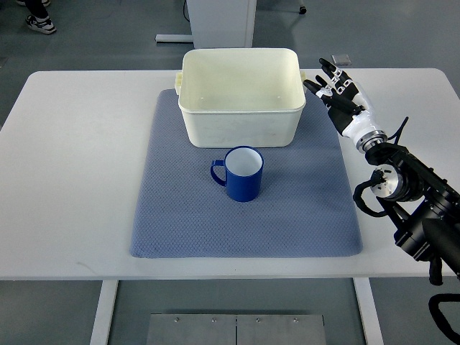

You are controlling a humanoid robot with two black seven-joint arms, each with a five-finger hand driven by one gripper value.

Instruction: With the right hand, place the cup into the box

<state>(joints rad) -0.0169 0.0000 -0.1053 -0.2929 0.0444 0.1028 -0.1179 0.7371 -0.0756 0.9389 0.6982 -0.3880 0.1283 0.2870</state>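
Blue cylindrical mug-style cup (244,174), white inside, stands upright on the blue-grey textured mat (187,223). It sits just in front of the cream rectangular plastic box (239,108), apart from its near wall, handle pointing to the picture's left. Cup appears empty. Box is open-topped and empty, resting on the mat's far half; the mat lies on the white surface (72,180).

Right hand (338,92), black and white with jointed fingers, hovers beside the box's right-hand wall, well apart from the cup. Fingers are spread and extended; it holds nothing. Left arm not visible.

Step in hand, as judged: approach, grasp not yet begun. The next move calls for bringing the hand back toward the robot and across to the cup, closing around the body from the side away from the handle, then lifting clear of the box rim before lowering inside.
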